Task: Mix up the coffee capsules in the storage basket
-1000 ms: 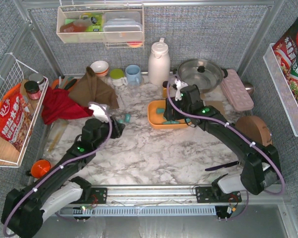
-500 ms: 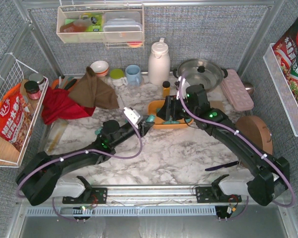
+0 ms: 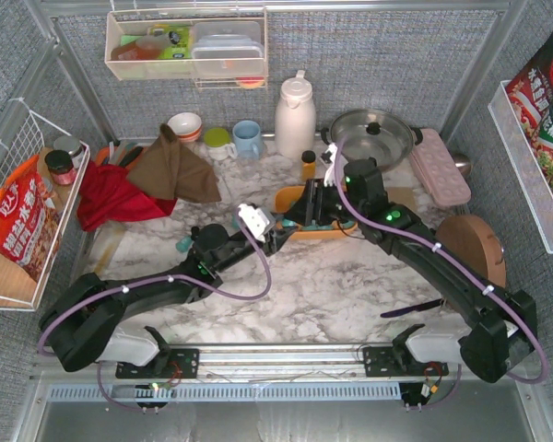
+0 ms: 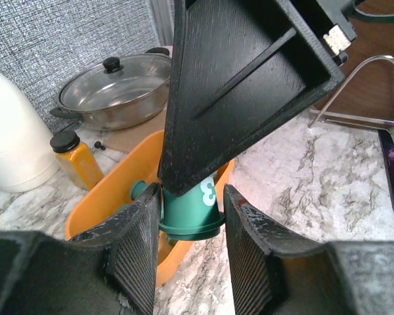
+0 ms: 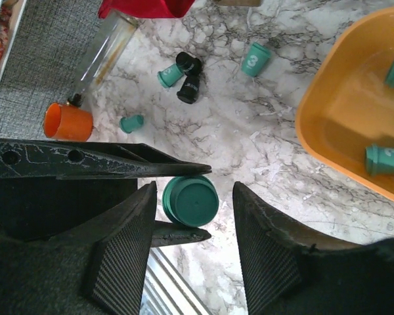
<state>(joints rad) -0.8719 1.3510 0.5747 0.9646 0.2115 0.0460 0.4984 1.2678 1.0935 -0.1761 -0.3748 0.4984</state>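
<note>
The marbled table (image 3: 290, 281) carries the orange storage basket (image 3: 295, 196) just past centre, toward 1 o'clock. Loose coffee capsules (image 5: 255, 59), teal and black, lie scattered at 9 o'clock of it. A white jug (image 3: 295, 115) and a lidded pan (image 3: 373, 136) stand at 12, and a red cloth (image 3: 111, 195) lies at 10.

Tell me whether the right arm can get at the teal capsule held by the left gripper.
Probably yes. The right gripper is open with a finger on either side of the teal capsule, nothing between. The left gripper clamps its other two sides.
</note>
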